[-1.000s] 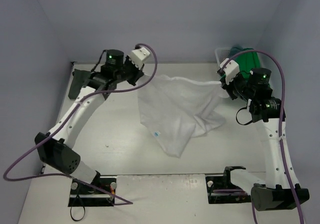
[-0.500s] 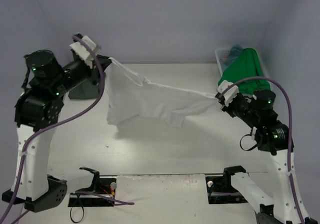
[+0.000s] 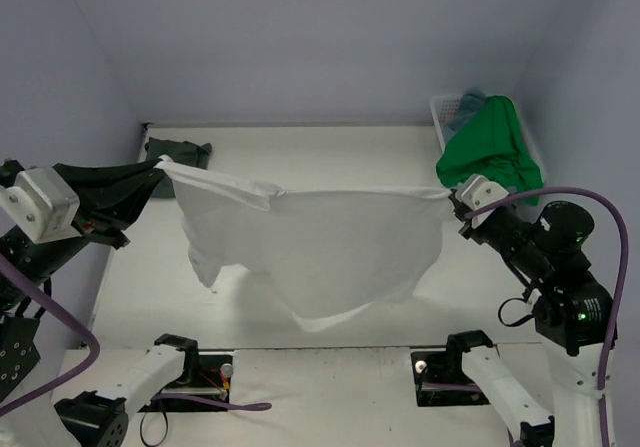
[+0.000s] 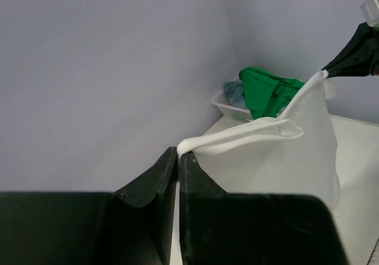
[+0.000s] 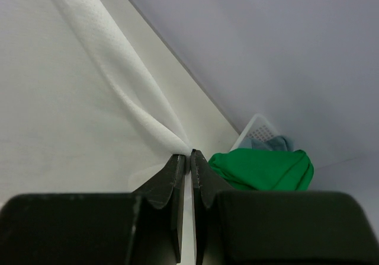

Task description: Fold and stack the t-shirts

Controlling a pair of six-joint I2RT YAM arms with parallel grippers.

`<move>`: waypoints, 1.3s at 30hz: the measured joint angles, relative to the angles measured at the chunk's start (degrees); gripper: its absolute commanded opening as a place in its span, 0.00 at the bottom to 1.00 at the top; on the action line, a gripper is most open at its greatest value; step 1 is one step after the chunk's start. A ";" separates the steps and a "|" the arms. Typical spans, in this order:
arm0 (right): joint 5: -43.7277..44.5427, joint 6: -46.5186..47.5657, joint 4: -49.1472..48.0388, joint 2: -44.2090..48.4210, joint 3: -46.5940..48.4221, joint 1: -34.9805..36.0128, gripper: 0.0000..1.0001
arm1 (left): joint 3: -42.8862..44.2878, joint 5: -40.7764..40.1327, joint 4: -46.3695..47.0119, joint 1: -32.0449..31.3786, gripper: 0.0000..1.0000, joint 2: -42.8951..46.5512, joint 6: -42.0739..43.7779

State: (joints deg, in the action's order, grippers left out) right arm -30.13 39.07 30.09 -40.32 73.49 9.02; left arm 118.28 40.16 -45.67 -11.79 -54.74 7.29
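Up goes the white t-shirt [image 3: 320, 242], hanging stretched above the counter [image 3: 300, 147], left tool [image 3: 158, 167] and right tool [image 3: 455, 197] each clamped on a top corner. Thin pinches: more tension could yank an edge free.

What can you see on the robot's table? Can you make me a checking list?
Surface: pale table, faint shadow under the hanging shirt.
Job's things: white t-shirt stretched between both grippers, hanging down; dark grey-green t-shirt at far left; bright green t-shirt draped over the white basket; teal-blue t-shirt inside it.
Clutter: only the white basket, far right corner.
Grippers: left gripper and right gripper both shut on the white t-shirt.
Cables: purple cables along both arms.
Surroundings: plain lilac walls.
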 measured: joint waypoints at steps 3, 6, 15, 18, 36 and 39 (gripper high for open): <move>-0.07 0.76 -0.50 -0.55 -0.98 0.00 0.00 | 0.22 0.76 0.04 0.35 0.00 0.33 -0.70; 0.15 1.70 -2.21 -2.23 -4.26 0.04 0.00 | -2.49 0.74 0.48 0.42 0.00 0.28 -0.66; 1.73 3.26 -10.60 -17.59 -11.78 0.04 0.00 | -17.99 -4.70 6.21 0.57 0.00 -8.24 5.09; 2.71 3.67 -13.81 -23.30 -12.44 0.04 0.00 | -21.81 -8.76 10.21 0.63 0.00 -14.88 7.56; 13.07 -2.69 -32.44 -35.74 -2.49 0.09 0.00 | 7.43 -23.61 18.25 2.86 0.00 -47.28 2.97; 13.90 -4.09 -33.64 -29.05 -2.43 0.13 0.00 | 10.82 -23.71 19.89 2.86 0.00 -42.14 0.81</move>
State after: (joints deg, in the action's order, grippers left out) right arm -16.23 34.98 -3.55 -69.36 71.07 9.15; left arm 129.10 16.45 -25.78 -8.93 -96.88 8.10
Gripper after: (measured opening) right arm 0.023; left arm 0.006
